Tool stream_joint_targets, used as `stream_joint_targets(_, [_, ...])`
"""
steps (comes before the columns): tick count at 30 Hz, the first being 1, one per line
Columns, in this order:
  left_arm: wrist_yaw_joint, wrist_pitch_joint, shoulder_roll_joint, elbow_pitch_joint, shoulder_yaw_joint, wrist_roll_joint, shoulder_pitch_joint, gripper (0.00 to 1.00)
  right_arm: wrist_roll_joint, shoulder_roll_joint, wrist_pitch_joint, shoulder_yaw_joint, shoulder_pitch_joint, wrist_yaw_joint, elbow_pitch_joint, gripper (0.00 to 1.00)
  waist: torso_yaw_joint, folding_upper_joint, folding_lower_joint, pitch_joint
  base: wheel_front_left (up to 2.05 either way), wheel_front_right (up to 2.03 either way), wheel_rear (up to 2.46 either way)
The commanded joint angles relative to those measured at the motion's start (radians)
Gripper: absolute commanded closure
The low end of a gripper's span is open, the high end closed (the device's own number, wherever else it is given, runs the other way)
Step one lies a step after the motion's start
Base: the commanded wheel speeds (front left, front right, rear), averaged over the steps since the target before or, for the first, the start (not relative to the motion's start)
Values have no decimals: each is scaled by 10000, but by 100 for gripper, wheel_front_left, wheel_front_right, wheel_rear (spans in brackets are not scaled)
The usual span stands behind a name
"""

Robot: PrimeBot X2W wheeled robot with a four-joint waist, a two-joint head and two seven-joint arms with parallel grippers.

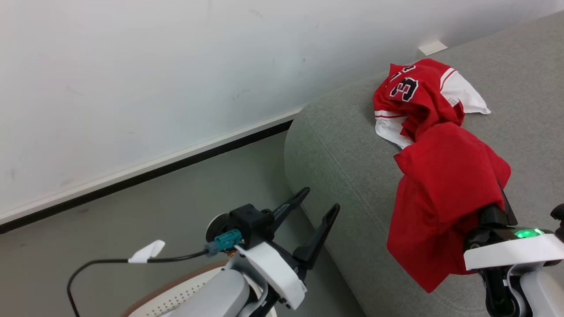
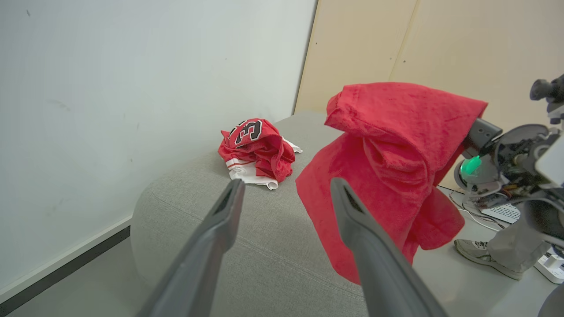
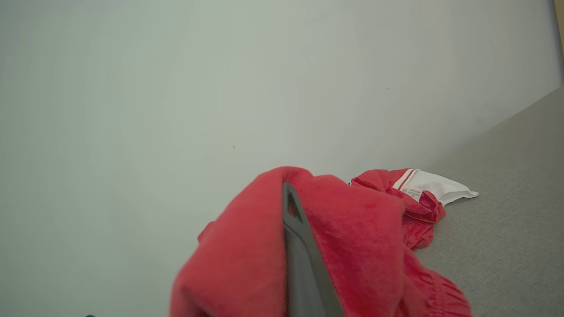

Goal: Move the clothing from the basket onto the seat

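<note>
The red jersey [image 1: 414, 94] with black-and-white numerals lies crumpled on the light-grey seat [image 1: 343, 145]. It shows again as the jersey [image 2: 255, 145] on the seat [image 2: 246, 233], and as the jersey [image 3: 418, 193] on the seat [image 3: 506, 220]. My right gripper [image 3: 288, 193] is shut on the plain red garment [image 1: 445, 193], which drapes over its fingers and hangs above the seat's near edge. This plain red garment [image 2: 396, 149] hangs just right of my left gripper [image 2: 286, 187]. That left gripper [image 1: 320, 199] stands open and empty beside the seat's rounded corner. The basket [image 1: 176, 297] peeks out under my left forearm.
A white wall [image 1: 154, 79] with a black baseboard [image 1: 145, 176] runs behind the seat, above grey floor [image 1: 132, 220]. A person's shoe [image 2: 473, 248] and leg stand on the floor at the right, next to a white power strip [image 2: 551, 266]. A black cable [image 1: 110, 262] trails from my left wrist.
</note>
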Motion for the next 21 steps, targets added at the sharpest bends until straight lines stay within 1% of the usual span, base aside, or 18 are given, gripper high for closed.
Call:
stream_joint_targets(1, [-16, -16, 19, 61, 18, 147, 91, 0, -5, -77, 5, -67, 72, -19, -59, 100, -85, -1, 0, 47, 0, 0, 0])
stream_joint_targets(7, [-102, -23, -81, 134, 50, 274, 0, 0, -151, -244, 7, -379, -173, -19, -91, 100, -90, -1, 0, 160, 0, 0, 0])
stream_joint_targets(11, [-149, -25, -89, 214, 11, 314, -173, 0, -353, -578, 7, -839, -616, -19, -81, 100, 90, -1, 0, 497, 0, 0, 0])
stream_joint_targets(13, [-185, -13, -62, 283, -43, 361, -279, 0, -379, -821, 7, -1068, -876, -19, 40, 100, 241, -1, 0, 733, 0, 0, 0])
stream_joint_targets(16, [-198, 69, -47, 313, -87, 402, -531, 0, -418, -1355, 7, -1462, -1491, -19, 373, 100, 542, -1, 0, 1248, 0, 0, 0])
stream_joint_targets(21, [-165, 311, 99, 252, -80, 570, -1057, 0, -460, -2268, 137, -1679, -2784, -21, 1416, 100, 1041, -1, 0, 2384, 0, 0, 0])
